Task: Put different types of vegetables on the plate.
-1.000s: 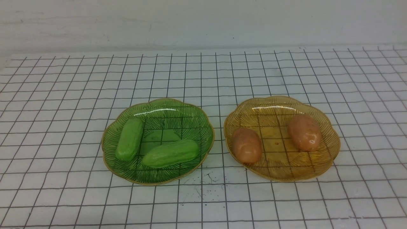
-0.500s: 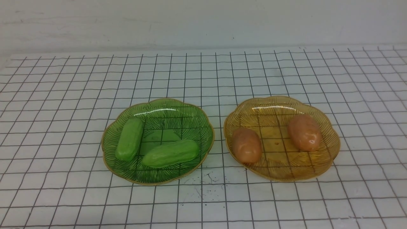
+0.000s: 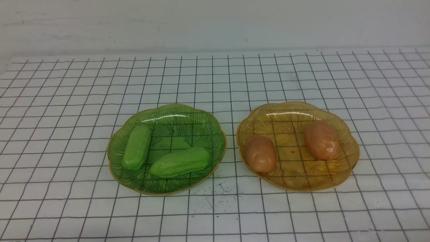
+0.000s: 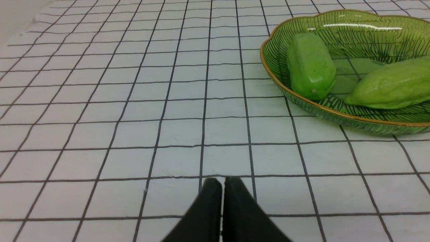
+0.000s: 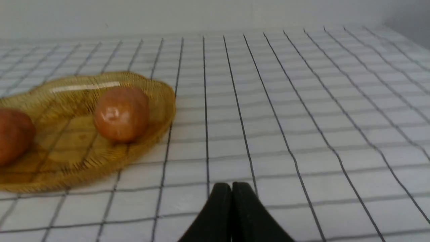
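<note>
My right gripper has been coming down while the left stays still: my left gripper (image 4: 222, 183) and right gripper (image 5: 231, 188) are both pinched closed on nothing, low over the grid mat (image 3: 215, 215). Ahead of the left, both cucumbers (image 3: 180, 162) lie in the green plate (image 3: 188, 114). Ahead of the right, both potatoes (image 3: 260, 154) rest in the amber plate (image 3: 295, 183), so the sorting looks finished to me.

Two green cucumbers (image 3: 136, 147) (image 3: 180, 162), two orange-brown potatoes (image 3: 260, 154) (image 3: 321, 139), two plates (image 3: 168, 111) (image 3: 295, 107).
</note>
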You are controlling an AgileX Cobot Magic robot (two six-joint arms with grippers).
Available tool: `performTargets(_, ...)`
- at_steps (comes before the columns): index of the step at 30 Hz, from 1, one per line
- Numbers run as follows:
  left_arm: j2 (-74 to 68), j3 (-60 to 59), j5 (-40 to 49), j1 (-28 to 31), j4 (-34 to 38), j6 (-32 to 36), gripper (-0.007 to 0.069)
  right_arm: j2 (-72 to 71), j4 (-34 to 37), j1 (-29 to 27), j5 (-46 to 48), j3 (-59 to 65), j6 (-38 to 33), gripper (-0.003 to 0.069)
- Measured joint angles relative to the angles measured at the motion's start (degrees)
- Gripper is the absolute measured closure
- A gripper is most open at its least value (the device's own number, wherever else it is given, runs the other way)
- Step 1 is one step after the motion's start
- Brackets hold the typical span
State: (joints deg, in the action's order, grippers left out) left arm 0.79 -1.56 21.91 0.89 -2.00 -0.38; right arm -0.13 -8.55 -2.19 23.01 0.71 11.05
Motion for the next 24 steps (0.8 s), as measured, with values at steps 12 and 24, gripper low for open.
performTargets(12,0.0,0.0,0.0,0.0,0.1,0.0,0.0632,-0.3,0.1,-0.8,-0.2,0.4,-1.0,0.0673)
performTargets(24,0.0,0.0,0.0,0.0,0.1,0.0,0.0632,-0.3,0.1,-0.8,-0.2,0.4,-1.0,0.0673)
